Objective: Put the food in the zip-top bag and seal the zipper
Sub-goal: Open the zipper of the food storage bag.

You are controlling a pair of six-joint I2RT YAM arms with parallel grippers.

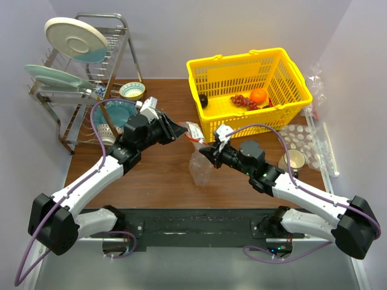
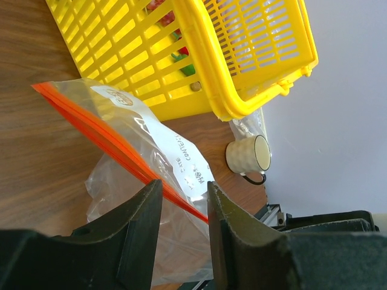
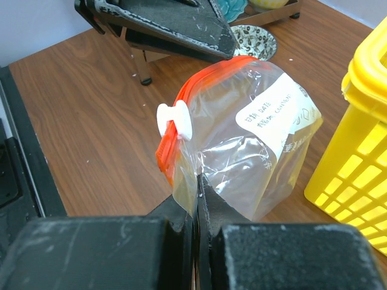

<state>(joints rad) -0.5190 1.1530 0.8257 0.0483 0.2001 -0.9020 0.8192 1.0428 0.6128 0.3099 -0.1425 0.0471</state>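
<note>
The clear zip-top bag [image 1: 200,166] stands between my grippers, in front of the yellow basket [image 1: 208,124]. My right gripper [image 3: 198,181] is shut on the bag's [image 3: 254,151] side edge, just below the red-orange zipper [image 3: 211,71] and its white slider [image 3: 175,121]. My left gripper [image 2: 183,188] is open, and the zipper [image 2: 109,136] passes between its fingers [image 2: 142,229] at the bag's far end. The orange [image 1: 258,95], dark red grapes [image 1: 242,101] and dark round fruit [image 1: 204,99] lie in the basket. Green bits [image 2: 181,60] show through the basket wall.
A dish rack [image 1: 84,78] with plates and bowls stands at the back left. A cream mug [image 1: 293,160] and dimpled clear packaging [image 1: 302,142] sit right of the basket. A patterned bowl [image 3: 254,41] is behind the bag.
</note>
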